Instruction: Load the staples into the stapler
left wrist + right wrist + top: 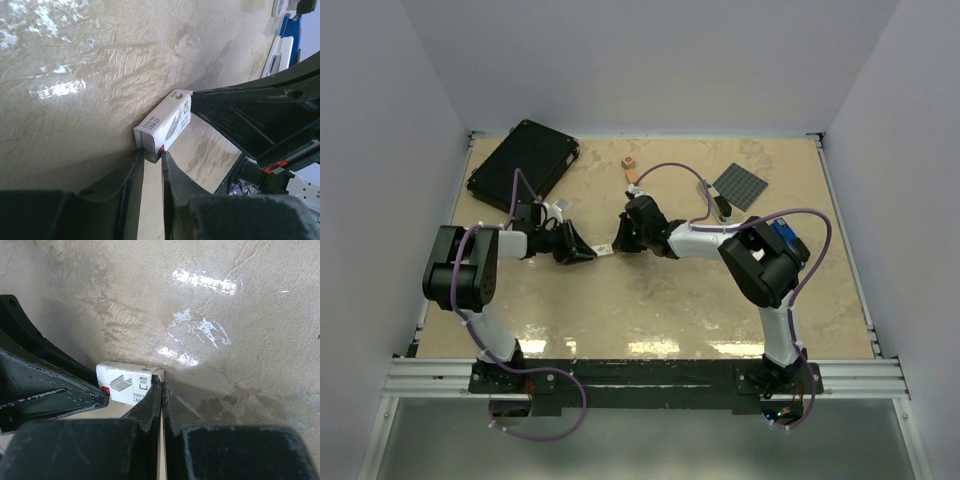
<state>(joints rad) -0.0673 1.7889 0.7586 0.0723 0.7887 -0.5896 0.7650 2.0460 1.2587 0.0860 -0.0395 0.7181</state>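
Note:
A small white cardboard box (604, 249) with a staple drawing on it hangs just above the table between my two grippers; the staples themselves are hidden. My left gripper (151, 154) has its jaws narrowly apart, with the tips against both sides of the near end of the box (165, 125). My right gripper (161, 382) is shut on the flap edge at the other end of the box (122, 382). The slim silver and black stapler (718, 205) lies on the table behind the right arm, apart from both grippers.
A bright blue stapler (783, 236) lies by the right arm's elbow, with a white bar (277, 52) beside it. A grey studded plate (740, 185) is at the back right, a black case (523, 160) at the back left, and a small orange block (629, 162) at the back middle.

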